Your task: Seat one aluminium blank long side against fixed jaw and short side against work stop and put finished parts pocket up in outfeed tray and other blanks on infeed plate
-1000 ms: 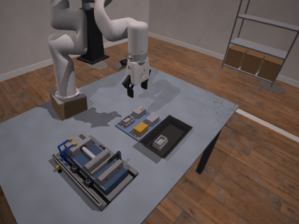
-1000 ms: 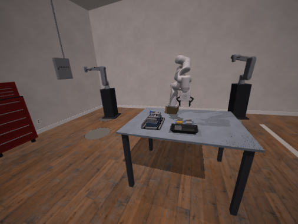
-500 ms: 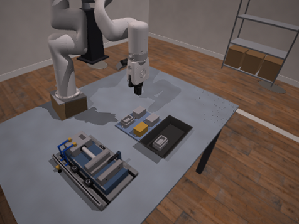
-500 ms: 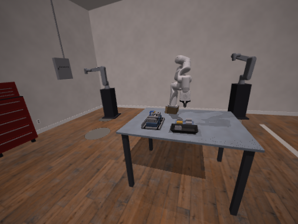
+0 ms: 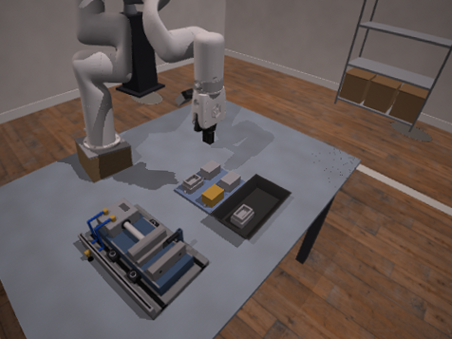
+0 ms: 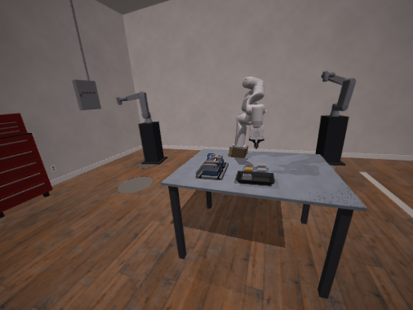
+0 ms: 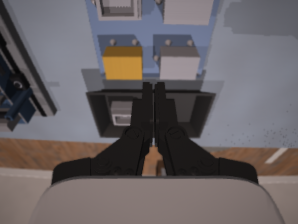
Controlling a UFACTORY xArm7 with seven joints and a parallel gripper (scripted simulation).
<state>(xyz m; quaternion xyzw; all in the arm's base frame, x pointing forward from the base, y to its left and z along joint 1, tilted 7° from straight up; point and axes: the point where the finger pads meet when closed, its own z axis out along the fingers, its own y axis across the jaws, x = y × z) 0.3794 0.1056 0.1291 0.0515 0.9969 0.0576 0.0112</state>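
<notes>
While pincer [image 5: 208, 136] hangs shut, infeed plate [image 5: 186, 196] edge unobstructed.

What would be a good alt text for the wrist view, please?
The closed black gripper hangs empty in the air above the far side of the infeed plate, and one finished part lies in the dark outfeed tray. Beyond the tray, the blue infeed plate carries a brass blank beside an aluminium blank.

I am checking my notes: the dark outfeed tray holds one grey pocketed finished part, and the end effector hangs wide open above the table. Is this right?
One thing is wrong: the end effector is shut, holding nothing, as the wrist view shows. The dark outfeed tray does hold one grey pocketed finished part.
</notes>
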